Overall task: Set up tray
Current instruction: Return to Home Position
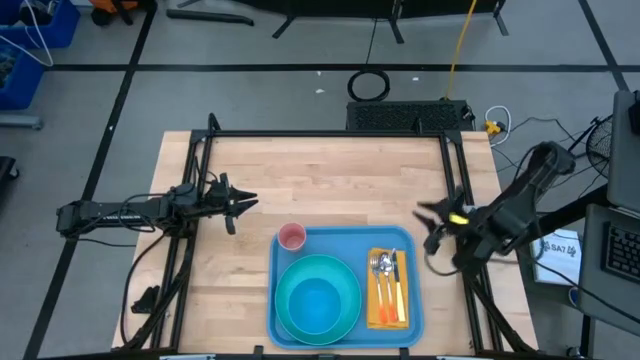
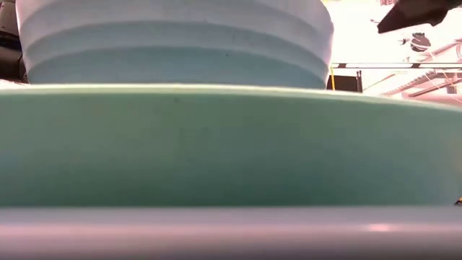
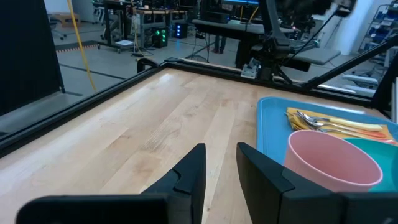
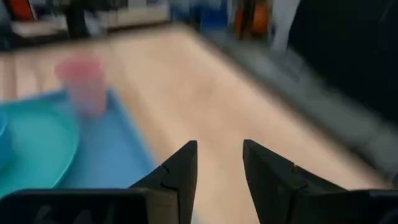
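Judging by how things lie, the tray (image 1: 345, 243) looks fully laid. It sits at the near edge of the table (image 1: 320, 170) and holds a teal plate (image 1: 354, 288) with a blue bowl (image 1: 315, 305) in it. A pink cup (image 1: 292, 237) stands at its far left corner, and a yellow napkin (image 1: 385, 322) runs along its right side with the cutlery (image 1: 388, 278) on top. What is left is for the arms to get clear, and that is where the risk lies.

The right gripper (image 1: 430, 225) hangs just beside the tray's far right corner, fingers apart and holding nothing. How high it is over the rim I cannot tell from above. A low swing toward the tray could clip the rim and shove the whole tray. It could also brush the napkin and scatter the cutlery, which only rests there loose. Lifting first and moving outward, away from the tray, would avoid both.

The left gripper (image 1: 240, 203) is over bare wood, left of the tray and apart from it, its fingers also parted with nothing between them. Its wrist view looks over bare wood, with at lower right the cup, which is tall and probably light. A rightward drift could tip it, or push it into the plate close beside it
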Tool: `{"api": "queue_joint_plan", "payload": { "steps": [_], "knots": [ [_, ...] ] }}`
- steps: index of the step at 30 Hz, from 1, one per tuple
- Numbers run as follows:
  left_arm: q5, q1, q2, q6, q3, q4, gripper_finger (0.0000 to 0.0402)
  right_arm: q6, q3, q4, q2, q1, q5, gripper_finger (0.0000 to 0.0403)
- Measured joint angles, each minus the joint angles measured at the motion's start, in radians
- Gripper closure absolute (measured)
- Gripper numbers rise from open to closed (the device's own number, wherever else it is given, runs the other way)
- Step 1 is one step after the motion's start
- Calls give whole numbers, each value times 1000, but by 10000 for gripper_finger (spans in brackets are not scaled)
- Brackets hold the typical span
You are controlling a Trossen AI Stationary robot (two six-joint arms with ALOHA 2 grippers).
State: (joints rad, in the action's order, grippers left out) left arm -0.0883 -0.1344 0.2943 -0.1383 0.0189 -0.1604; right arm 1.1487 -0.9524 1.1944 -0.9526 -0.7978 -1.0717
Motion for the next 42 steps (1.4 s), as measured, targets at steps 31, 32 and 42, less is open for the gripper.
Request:
{"api": "queue_joint_plan", "payload": {
  "steps": [31, 32, 42],
  "knots": [
    [0, 0, 0, 0, 0, 0, 309, -1459, 897, -1763, 881, 71, 188, 284],
    [0, 0, 0, 0, 0, 0, 309, -1461, 897, -1741, 887, 81, 193, 284],
    [0, 0, 0, 0, 0, 0, 309, -1314, 899, -1562, 897, 267, 409, 284]
  ]
}}
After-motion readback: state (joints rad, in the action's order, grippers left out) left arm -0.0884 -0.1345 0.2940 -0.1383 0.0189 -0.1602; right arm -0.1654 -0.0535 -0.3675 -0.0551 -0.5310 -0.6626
